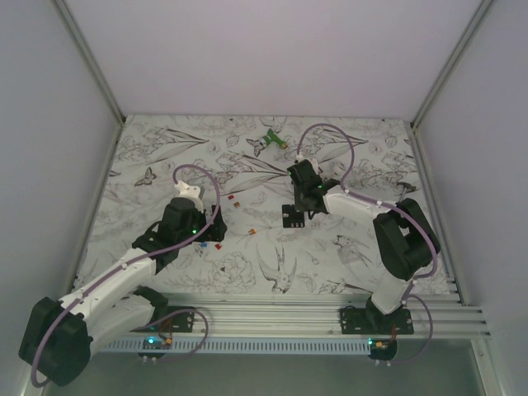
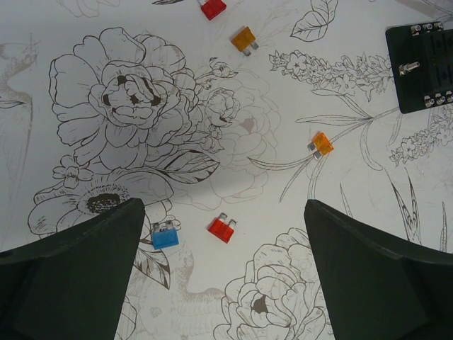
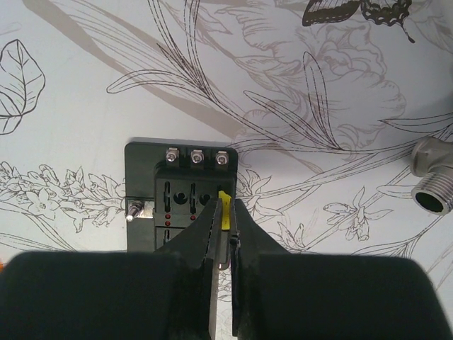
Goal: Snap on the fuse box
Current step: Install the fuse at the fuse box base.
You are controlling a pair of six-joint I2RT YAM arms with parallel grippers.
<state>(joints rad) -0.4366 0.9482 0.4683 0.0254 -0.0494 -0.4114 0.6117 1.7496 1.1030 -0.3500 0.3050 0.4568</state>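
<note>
The fuse box (image 3: 180, 185) is a flat black block with three screws along its top edge and rows of slots. It lies on the flower-printed table, right of centre (image 1: 294, 219), and shows at the top right of the left wrist view (image 2: 425, 67). My right gripper (image 3: 227, 207) hovers over the box's right side, shut on a small yellow fuse (image 3: 224, 212) held upright between its fingertips. My left gripper (image 2: 223, 210) is open above the table to the left (image 1: 216, 234), with a red fuse (image 2: 221, 229) and a blue fuse (image 2: 165, 235) lying loose below it.
Two orange fuses (image 2: 322, 144) (image 2: 243, 38) and another red fuse (image 2: 212, 8) are scattered between the grippers. A metal fitting (image 3: 433, 177) lies to the right of the box. A green-and-white object (image 1: 272, 140) sits near the back. Walls enclose the table on three sides.
</note>
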